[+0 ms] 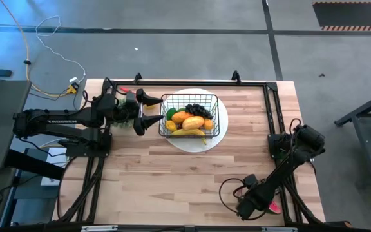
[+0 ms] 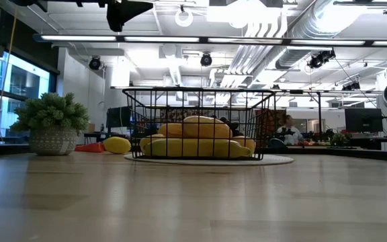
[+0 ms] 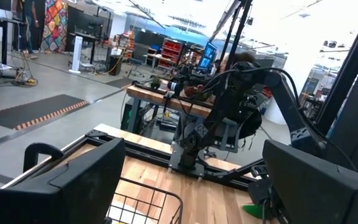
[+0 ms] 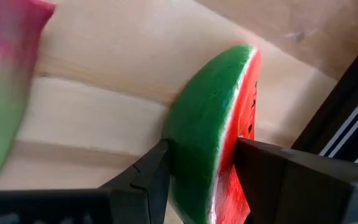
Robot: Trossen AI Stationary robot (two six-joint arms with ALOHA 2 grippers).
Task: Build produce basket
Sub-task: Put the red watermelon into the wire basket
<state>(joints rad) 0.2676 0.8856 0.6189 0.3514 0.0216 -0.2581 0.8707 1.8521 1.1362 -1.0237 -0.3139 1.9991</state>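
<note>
The black wire basket [image 1: 189,116] stands on a round white plate [image 1: 219,132] at the far middle of the table. It holds a banana, orange pieces and dark grapes [image 1: 197,109]. My left gripper [image 1: 148,111] hovers open just left of the basket, raised and level; in the left wrist view its gripper [image 3: 191,199] has nothing between the fingers. My right gripper [image 1: 255,201] is at the table's near right corner, pointing steeply down, shut on a watermelon slice [image 4: 210,137]. The watermelon slice [image 1: 274,208] shows red beside the arm. My right gripper pinches the watermelon slice between its two fingers. One finger [image 4: 151,177] is on the green rind [image 4: 182,143] and the other on the red flesh face [image 4: 232,180]. The fingers come from above, slanting down. I cannot tell whether the slice is off the tabletop.
A blurred pink and green piece [image 4: 5,81] lies close to the slice. The table's black frame rail [image 4: 347,118] runs right beside the right gripper. A lemon [image 2: 116,144], a red piece [image 2: 89,146] and a potted plant [image 2: 49,124] sit at the far left.
</note>
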